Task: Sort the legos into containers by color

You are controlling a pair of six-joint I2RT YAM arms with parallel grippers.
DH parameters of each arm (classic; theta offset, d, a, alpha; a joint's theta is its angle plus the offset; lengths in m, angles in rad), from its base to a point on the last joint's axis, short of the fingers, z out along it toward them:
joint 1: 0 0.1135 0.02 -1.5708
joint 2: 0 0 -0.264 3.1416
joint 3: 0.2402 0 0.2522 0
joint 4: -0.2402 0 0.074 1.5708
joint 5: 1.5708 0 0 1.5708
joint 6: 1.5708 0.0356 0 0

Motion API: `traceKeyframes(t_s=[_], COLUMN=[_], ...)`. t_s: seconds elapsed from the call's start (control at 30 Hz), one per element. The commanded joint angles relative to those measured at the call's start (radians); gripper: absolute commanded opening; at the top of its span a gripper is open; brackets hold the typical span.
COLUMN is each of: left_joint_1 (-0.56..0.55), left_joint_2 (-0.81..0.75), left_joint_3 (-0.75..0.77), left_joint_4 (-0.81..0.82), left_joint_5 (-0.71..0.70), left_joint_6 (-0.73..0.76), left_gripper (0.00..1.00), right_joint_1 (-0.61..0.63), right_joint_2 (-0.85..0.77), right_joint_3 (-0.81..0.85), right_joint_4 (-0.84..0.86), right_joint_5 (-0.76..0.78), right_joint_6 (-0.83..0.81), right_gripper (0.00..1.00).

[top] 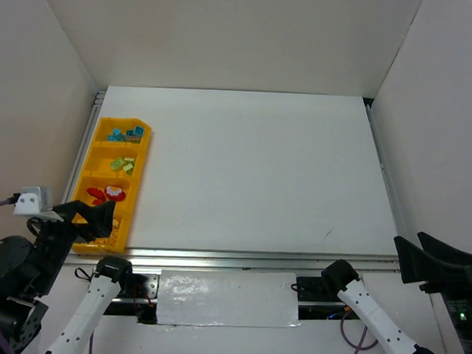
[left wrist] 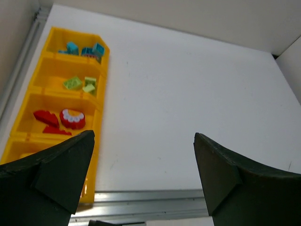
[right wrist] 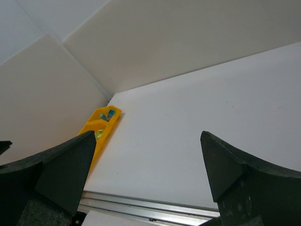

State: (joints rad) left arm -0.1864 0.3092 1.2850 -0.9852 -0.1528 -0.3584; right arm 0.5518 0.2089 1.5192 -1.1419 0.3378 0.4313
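Note:
The long yellow-orange tray (top: 139, 173) lies along the table's left edge. Its far compartment holds teal-blue legos (top: 127, 132), the one after it pale green legos (top: 123, 165), and the third red legos (top: 106, 193), one showing a white pattern. My left gripper (top: 89, 211) hangs open and empty over the tray's near end and hides most of the nearest compartment. In the left wrist view the teal (left wrist: 84, 49), green (left wrist: 80, 84) and red legos (left wrist: 59, 120) show beyond the open gripper (left wrist: 143, 136). My right gripper (top: 409, 239) is open and empty at the near right.
A metal rail (top: 256, 260) runs along the table's near edge, and white walls enclose the left, back and right. The right wrist view shows the tray (right wrist: 101, 123) far off at the left beyond the open gripper (right wrist: 148, 136).

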Motion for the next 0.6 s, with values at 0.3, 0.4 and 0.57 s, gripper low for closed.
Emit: traceKeyframes(t_s=[0.3, 0.4, 0.57], left_joint_1=[-0.01, -0.012, -0.022], left_joint_2=[-0.096, -0.097, -0.108], left_joint_3=[-0.015, -0.001, 0.008], left_joint_4=[-0.101, -0.112, -0.139], left_joint_5=[-0.122, -0.137, -0.221], left_joint_6=[-0.136, -0.146, -0.171], left_gripper=[0.99, 1.0, 0.99], right_joint_1=[0.005, 0.002, 0.003], right_joint_2=[-0.091, -0.101, -0.106], right_joint_3=[0.038, 0.006, -0.019], right_joint_4=[-0.131, -0.116, -0.088], right_joint_5=[-0.008, -0.019, -0.032], right_joint_6=[0.014, 0.023, 0.029], right_gripper=[1.0, 1.0, 1.0])
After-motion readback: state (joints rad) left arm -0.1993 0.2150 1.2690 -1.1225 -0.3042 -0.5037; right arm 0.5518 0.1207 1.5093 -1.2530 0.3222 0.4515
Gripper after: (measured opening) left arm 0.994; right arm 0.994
